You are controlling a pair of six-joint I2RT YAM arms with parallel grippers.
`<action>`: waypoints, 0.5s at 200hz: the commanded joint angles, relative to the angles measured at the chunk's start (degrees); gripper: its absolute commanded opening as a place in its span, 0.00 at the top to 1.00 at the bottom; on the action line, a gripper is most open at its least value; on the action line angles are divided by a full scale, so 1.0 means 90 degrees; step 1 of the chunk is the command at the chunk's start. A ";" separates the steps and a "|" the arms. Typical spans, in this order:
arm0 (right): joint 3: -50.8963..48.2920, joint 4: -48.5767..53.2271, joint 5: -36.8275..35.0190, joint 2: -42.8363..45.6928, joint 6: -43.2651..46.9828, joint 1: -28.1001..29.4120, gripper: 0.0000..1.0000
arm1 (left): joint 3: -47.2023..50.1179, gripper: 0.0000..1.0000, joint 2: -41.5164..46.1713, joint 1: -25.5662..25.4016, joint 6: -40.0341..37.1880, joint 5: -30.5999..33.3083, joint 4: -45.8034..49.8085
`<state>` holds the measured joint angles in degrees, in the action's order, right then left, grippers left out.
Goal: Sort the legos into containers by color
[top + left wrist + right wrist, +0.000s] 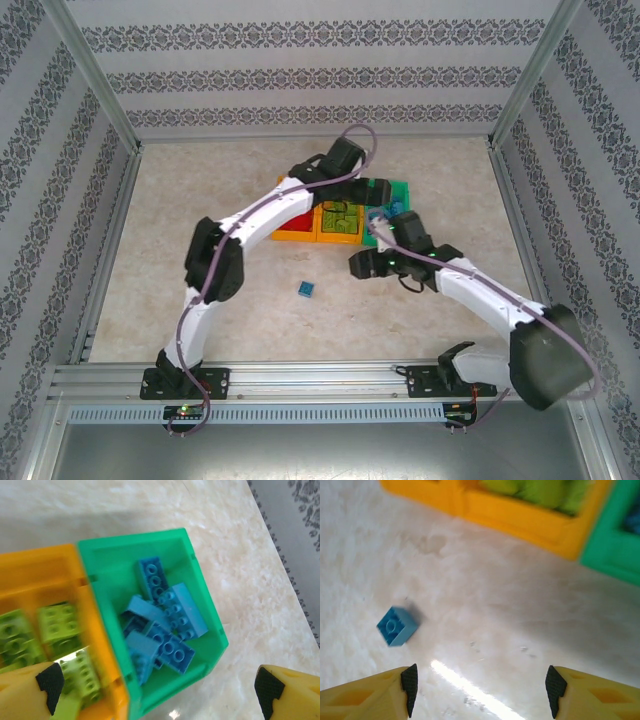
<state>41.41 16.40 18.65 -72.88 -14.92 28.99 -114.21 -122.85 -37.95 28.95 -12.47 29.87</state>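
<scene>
Hovering over the green bin (111, 562) at the 3 o'clock end of the joined row, the left hand (157, 687) is being held with its fingers (30, 690) wide apart and nothing between them, a pose judged to suit dropping into the pile of blue bricks (165, 625) being collected below. The lime bricks (60, 622) are being kept in the middle orange bin (45, 575) beside it, and red bricks (297, 220) in the outer orange bin (288, 237) at the 9 o'clock end, so each colour is being given its own compartment. One blue brick (396, 626) is lying loose on the tabletop (520, 605), well apart from the row, at about 7 o'clock from it in the top view. The right hand (480, 687) is being held low over the tabletop, spread and empty, with that brick at 10 o'clock of the gap, near but untouched. This hand is judged to be being lined up for the pick, which calls for a shift toward 9 o'clock before closing.
</scene>
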 commanded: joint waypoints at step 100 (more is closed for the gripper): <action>0.2274 0.0925 -0.0744 -0.2932 0.2115 0.2335 0.24 | 0.5390 0.00 0.4188 0.2804 0.0647 0.0194 -0.1038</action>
<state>59.05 19.77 12.19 -96.79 -2.85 50.09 -69.38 -90.96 -15.27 33.19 -9.34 22.09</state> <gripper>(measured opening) 0.763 0.994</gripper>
